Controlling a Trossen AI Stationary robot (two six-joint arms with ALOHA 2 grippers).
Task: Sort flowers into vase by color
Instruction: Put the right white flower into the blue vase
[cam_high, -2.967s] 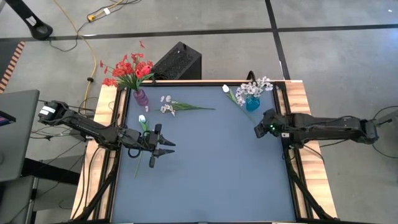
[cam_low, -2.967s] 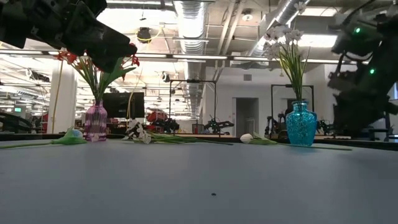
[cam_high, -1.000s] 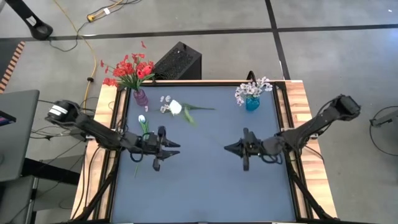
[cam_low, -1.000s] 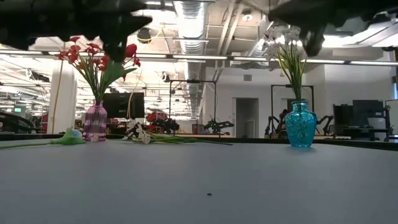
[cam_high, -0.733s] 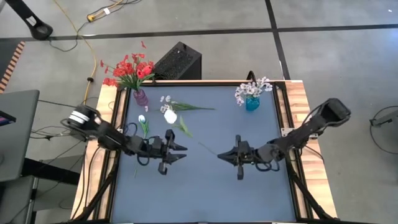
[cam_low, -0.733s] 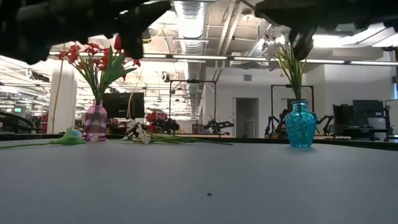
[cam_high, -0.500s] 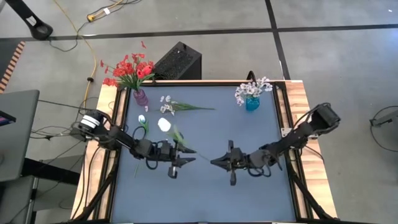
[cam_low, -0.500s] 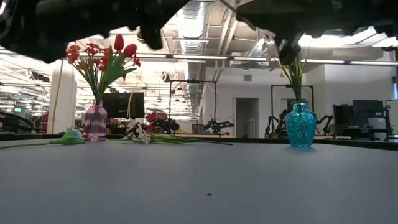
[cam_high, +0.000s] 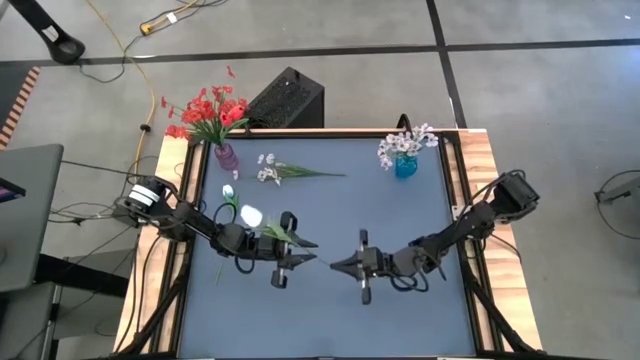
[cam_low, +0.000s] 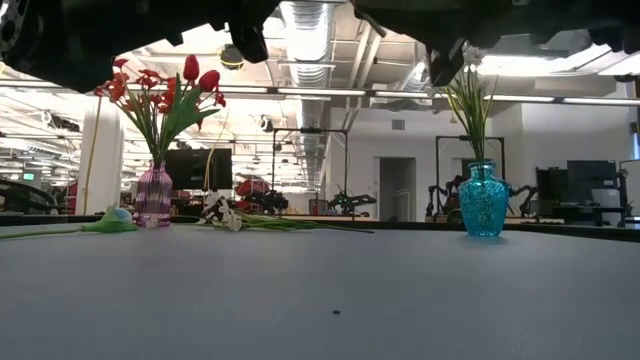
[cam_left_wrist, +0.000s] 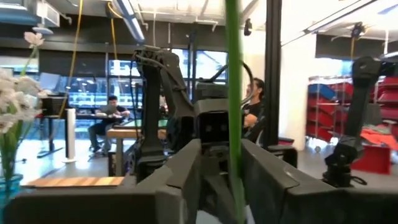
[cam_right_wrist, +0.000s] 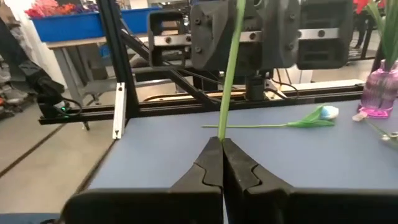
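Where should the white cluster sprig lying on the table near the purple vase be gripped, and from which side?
Take the white cluster sprig by its thin green stalk, clear of the blooms. It lies flat on the table, so likely come straight down, fingers across the stalk. The left gripper is nearer, though open around the tulip stem the right gripper holds.

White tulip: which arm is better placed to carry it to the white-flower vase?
Right, probably. The right gripper is already shut on the white tulip stem, and the teal vase stands on its side; the left gripper is open around the stem.
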